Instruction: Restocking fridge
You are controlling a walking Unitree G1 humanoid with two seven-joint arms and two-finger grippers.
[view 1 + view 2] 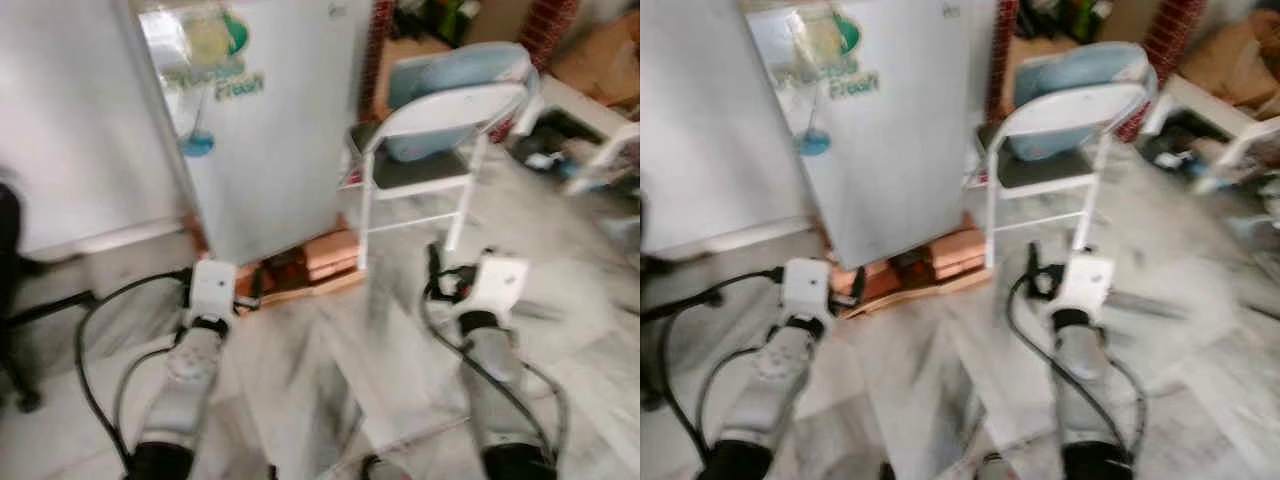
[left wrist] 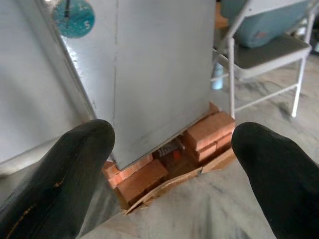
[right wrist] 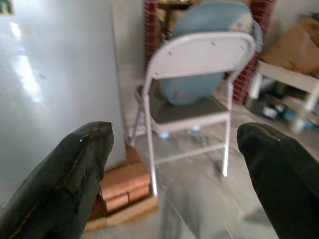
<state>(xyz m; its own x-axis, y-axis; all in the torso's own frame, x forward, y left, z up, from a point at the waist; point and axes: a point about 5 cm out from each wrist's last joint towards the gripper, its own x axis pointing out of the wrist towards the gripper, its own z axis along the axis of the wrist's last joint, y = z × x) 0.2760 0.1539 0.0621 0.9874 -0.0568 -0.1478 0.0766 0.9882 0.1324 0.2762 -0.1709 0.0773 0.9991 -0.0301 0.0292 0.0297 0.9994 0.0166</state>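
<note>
Both empty, spread wide: left pincer (image 2: 169, 164), right pincer (image 3: 174, 169). The white fridge (image 1: 270, 130) perches on red bricks (image 1: 330, 250); a bump could rock it, and the white folding chair (image 1: 440, 140) crowds the right.

head eyes look down at floor; both wrists face fridge (image 2: 159, 74), share chair (image 3: 199, 84).

The fridge (image 1: 270, 130) stood in the upper left of the head view, a tall pale grey-white cabinet with its door shut. A green and blue sticker (image 1: 215, 60) marked the upper part of its front. The fridge rested upright on a base of reddish bricks (image 2: 209, 132), which lay on a sheet of cardboard (image 2: 174, 186) over the marble floor.
</note>
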